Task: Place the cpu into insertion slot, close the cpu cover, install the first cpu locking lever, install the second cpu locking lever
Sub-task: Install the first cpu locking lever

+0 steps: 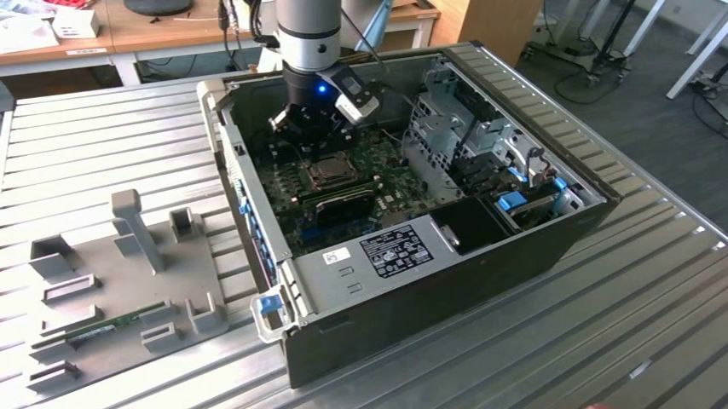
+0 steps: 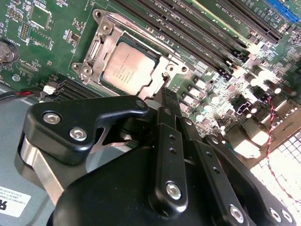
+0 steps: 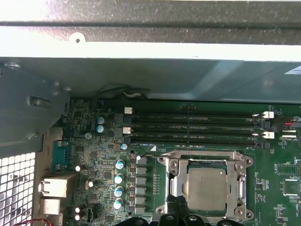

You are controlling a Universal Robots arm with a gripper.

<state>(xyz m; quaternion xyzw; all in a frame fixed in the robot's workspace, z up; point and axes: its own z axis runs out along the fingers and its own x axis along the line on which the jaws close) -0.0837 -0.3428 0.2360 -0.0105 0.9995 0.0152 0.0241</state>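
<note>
The cpu [image 2: 126,69], a grey metal square, lies in the insertion slot [image 1: 324,172] on the green motherboard inside the open computer case. The silvery cpu cover [image 2: 95,52] lies flat around it, and the chip's top shows through its window. In the first wrist view the cpu [image 3: 207,188] sits framed by the cover [image 3: 241,187]. My gripper [image 2: 165,96] hangs just above the board, shut, with its tips at one edge of the socket frame and nothing held. In the exterior view the gripper [image 1: 309,138] is right behind the socket. I cannot tell how the locking levers stand.
Long black memory slots [image 3: 193,127] run beside the socket. The case's metal wall [image 3: 150,75] stands close behind them. A drive cage [image 1: 461,128] fills the case on the exterior view's right. A grey fixture [image 1: 125,273] lies on the ribbed table at the exterior view's left.
</note>
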